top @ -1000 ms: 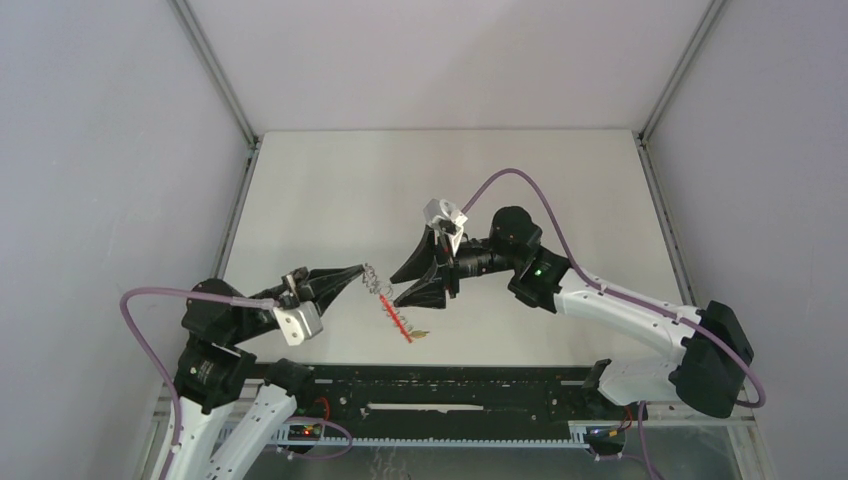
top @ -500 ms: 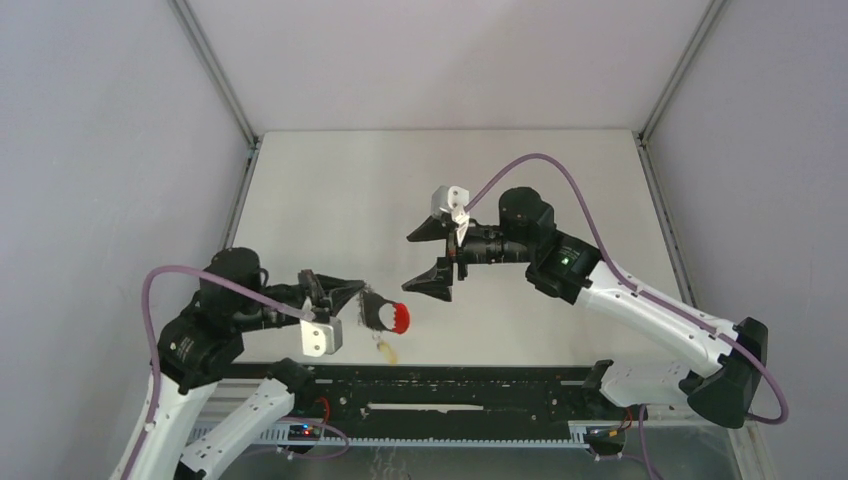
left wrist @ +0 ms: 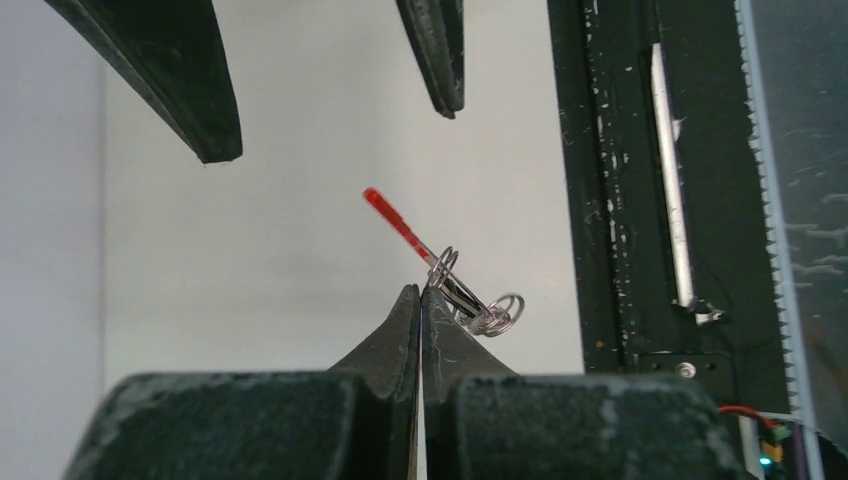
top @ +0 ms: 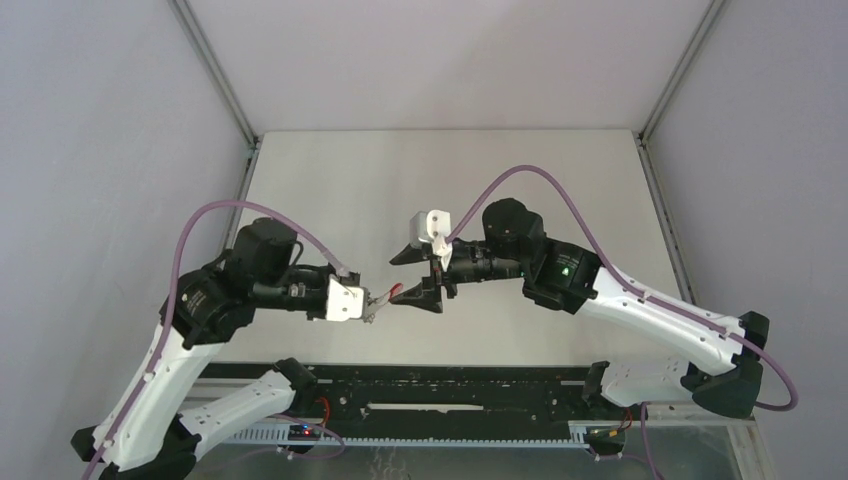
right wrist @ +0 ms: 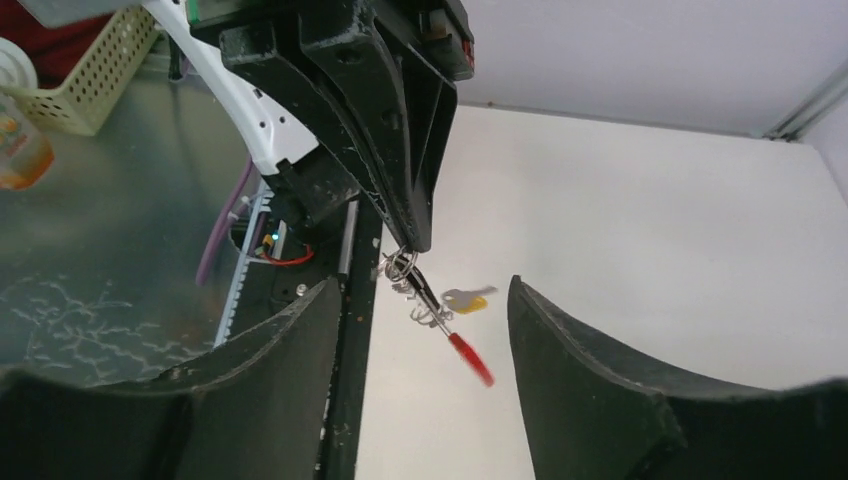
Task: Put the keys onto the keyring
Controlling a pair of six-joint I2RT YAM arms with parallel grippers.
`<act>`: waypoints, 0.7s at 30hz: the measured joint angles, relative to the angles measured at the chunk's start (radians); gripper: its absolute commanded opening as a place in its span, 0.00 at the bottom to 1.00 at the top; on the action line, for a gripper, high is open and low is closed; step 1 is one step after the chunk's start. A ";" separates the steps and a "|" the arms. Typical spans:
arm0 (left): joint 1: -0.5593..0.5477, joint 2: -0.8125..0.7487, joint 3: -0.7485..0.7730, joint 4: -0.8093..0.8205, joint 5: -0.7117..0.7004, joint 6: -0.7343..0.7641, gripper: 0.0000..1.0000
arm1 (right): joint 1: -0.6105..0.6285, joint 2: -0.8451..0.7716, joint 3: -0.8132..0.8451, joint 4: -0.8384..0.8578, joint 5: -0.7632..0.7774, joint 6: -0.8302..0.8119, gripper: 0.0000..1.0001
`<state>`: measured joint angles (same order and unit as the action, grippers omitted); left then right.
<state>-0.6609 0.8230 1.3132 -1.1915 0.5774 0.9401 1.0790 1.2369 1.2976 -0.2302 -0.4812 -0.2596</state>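
Observation:
The keyring (left wrist: 405,227), a red band with silver wire rings (left wrist: 492,314), is pinched at the rings by my left gripper (left wrist: 420,292), which is shut on it. The red end (top: 395,292) points toward my right gripper (top: 414,276). In the right wrist view the keyring (right wrist: 468,357) hangs from the left fingertips between my right gripper's (right wrist: 422,284) open fingers (right wrist: 585,370) without touching them. One of the keys (right wrist: 468,299), silver with a yellow tag, hangs beside the rings. Both arms hold above the table's near middle.
A black rail (top: 450,385) runs along the near table edge, just below both grippers. Grey walls enclose the white table (top: 450,180) on three sides. Beyond the rail, a cream basket (right wrist: 90,60) and an orange bottle (right wrist: 18,140) stand off the table.
My left arm has come down and turned the keyring, so it now hangs between the right fingers. The right gripper opened wide, then narrowed, and shifted slightly left.

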 measured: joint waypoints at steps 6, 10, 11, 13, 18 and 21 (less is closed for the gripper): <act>-0.002 0.021 0.006 -0.032 0.004 -0.101 0.00 | 0.016 0.010 -0.002 0.003 -0.010 0.044 0.58; -0.006 0.027 0.011 -0.033 0.005 -0.146 0.00 | 0.034 0.027 -0.002 -0.001 0.014 0.055 0.58; -0.008 0.027 0.012 -0.034 0.005 -0.154 0.00 | 0.038 0.031 -0.002 -0.005 0.021 0.055 0.57; -0.015 0.031 0.017 -0.035 0.005 -0.172 0.00 | 0.047 0.037 -0.002 -0.012 0.032 0.052 0.55; -0.024 0.034 0.027 -0.030 0.000 -0.202 0.00 | 0.077 0.073 0.008 -0.037 0.049 0.044 0.52; -0.026 0.034 0.027 -0.026 -0.007 -0.214 0.00 | 0.090 0.106 0.016 -0.051 0.064 0.041 0.49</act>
<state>-0.6865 0.8566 1.3403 -1.2175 0.5701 0.7258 1.1694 1.3426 1.3140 -0.2813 -0.4175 -0.2188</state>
